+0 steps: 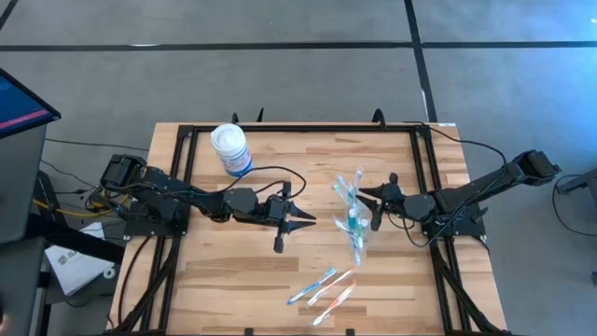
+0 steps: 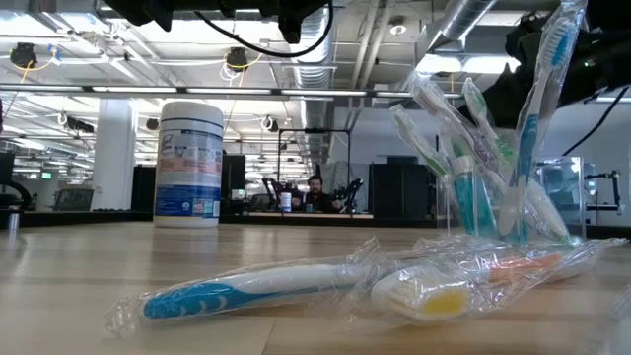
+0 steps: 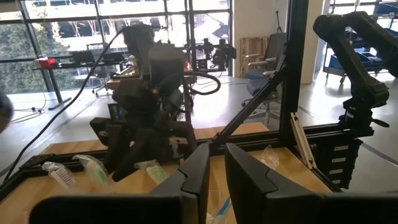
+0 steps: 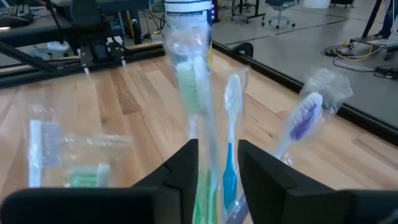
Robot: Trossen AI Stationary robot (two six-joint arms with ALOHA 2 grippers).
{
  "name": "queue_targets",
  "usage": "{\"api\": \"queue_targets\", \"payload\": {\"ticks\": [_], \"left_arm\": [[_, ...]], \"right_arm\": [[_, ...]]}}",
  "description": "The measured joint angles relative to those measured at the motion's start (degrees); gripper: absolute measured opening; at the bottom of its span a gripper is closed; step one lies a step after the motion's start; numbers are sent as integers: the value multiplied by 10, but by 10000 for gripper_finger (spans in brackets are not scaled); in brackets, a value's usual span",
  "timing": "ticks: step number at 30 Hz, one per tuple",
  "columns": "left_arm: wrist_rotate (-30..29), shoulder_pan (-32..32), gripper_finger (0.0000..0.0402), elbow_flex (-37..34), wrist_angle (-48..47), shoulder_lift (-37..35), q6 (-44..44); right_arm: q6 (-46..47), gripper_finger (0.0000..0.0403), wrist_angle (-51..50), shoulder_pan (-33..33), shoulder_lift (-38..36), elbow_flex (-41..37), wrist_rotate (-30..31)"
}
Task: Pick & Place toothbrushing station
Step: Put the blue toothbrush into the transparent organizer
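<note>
The right gripper [image 1: 375,207] was closing around the wrapped toothbrushes; the left gripper [image 1: 297,224] held nothing, fingers nearly closed.

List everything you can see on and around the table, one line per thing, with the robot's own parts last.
Clear plastic cup: one, see-through, right of the table's middle, holding upright wrapped toothbrushes.
Toothbrushes in the cup: several, blue, green and white, exact count unclear.
Loose wrapped toothbrushes: about three, blue and pink-orange, lying near the table's front edge.
White canister: one, white with a blue label, back left of the table.
Table: one, light wood, dark frame around it.
Person: one, far off in the room behind.
Left gripper: dark, over the table's middle, fingers nearly together, holding nothing.
Right gripper: dark, at the cup, fingers either side of the wrapped brushes; grip unclear.
</note>
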Motion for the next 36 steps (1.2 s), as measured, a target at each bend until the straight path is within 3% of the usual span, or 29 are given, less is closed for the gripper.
{"api": "queue_targets", "payload": {"ticks": [9, 23, 30, 36], "left_arm": [[1, 0, 44, 0, -6, 0, -1], [34, -47, 44, 0, -126, 4, -142], [22, -101, 46, 0, -146, 52, -222], [13, -122, 72, 0, -143, 118, -304]], "right_arm": [[-42, 76, -18, 5, 0, 29, 0], [-40, 76, -187, 61, 0, 148, 18], [-25, 76, -244, 87, 0, 196, 22], [-3, 76, -255, 103, 1, 201, 22]]}}
